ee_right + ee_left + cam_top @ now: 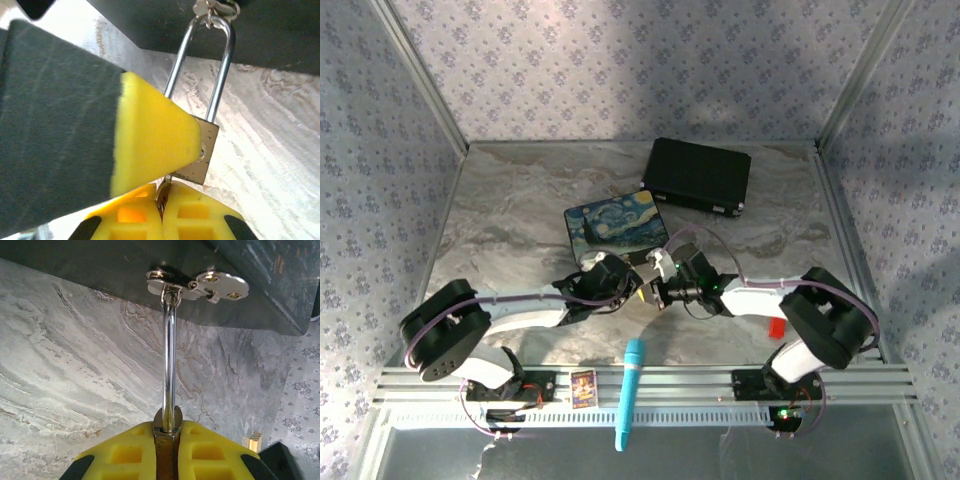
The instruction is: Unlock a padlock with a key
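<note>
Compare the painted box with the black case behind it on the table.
The painted box has a swirling blue-and-yellow lid; the black case is plain black. The box looks smaller than the case. The box sits in front, the case farther back and to the right. The padlock hangs from the box's clasp; no padlock shows on the case. Both are flat, rectangular and shut.

Painted box (616, 228): night-sky lid, mid-table (510, 210) on grey marble; silver clasp (200, 284) on its front.
Black case (698, 176): behind the box, to its right, close by.
Red block (776, 327): well right of the box, nearer.
Blue marker (629, 392): before the box, across the rail (700, 378).
Small card (583, 387): before the box, on the rail.
</note>
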Available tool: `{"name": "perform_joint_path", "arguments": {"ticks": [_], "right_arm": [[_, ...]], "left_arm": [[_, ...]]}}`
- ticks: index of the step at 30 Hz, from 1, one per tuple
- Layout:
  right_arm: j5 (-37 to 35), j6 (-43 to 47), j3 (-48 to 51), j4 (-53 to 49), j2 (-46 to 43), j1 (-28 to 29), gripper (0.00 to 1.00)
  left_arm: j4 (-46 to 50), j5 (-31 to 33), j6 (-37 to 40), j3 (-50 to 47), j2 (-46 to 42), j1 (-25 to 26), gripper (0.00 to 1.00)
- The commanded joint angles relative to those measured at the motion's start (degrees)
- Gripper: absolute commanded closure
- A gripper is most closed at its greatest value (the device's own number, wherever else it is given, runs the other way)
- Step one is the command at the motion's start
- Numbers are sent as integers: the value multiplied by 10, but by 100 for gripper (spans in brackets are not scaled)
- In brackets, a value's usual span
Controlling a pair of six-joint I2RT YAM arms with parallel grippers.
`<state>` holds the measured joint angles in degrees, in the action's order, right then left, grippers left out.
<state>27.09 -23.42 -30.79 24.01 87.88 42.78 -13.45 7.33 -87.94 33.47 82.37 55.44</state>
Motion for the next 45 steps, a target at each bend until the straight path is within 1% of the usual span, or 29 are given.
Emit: {"name": "perform_joint_path", "arguments": {"ticks": [1,3,5,7,9,11,15,27,30,32,33,35,37,38,39,40,42,45], "right_arm": [[63,-112,25,109,34,-48,95],[75,-150,33,135,53,-63,94],[79,-167,37,153,64,-69,91],[80,-185,41,167,71,-73,85],[74,-201,47,174,73,-81,77],[62,-205,53,169,69,-92,74],[36,-197,60,130,48,-107,73],[30,-185,66,102,24,-106,74],[24,-181,65,88,8,-105,71],[17,-170,54,53,-9,-106,66],[6,-162,44,28,-22,-105,62],[-34,-143,17,-54,-51,-105,50],[-86,-130,-17,-137,-78,-104,42],[-114,-103,-36,-173,-89,-104,35],[-135,-93,-54,-199,-96,-106,30],[-153,-85,-73,-225,-98,-108,27],[-180,-69,-112,-264,-93,-112,25],[-189,-34,-188,-324,-41,-116,25]], "left_arm": [[17,-14,8,-23,-12,2,100],[15,-12,6,-29,-14,3,100],[13,-11,1,-35,-15,2,100],[7,-14,-3,-39,-13,2,100],[6,-15,-5,-41,-12,3,100],[12,-15,-9,-43,-13,3,100],[7,-12,-19,-53,-15,2,100],[11,-12,-20,-50,-18,2,100],[30,-4,-10,-45,-17,2,100],[58,-1,2,-38,-17,1,100],[78,1,15,-31,-15,0,100],[123,3,39,-13,-12,-1,100],[154,4,68,1,-5,-1,100],[165,4,80,5,1,-1,100],[173,3,92,7,5,-1,100],[182,1,96,10,11,-1,100],[185,-1,109,8,18,-3,100],[227,-4,149,26,32,-9,99]]}}
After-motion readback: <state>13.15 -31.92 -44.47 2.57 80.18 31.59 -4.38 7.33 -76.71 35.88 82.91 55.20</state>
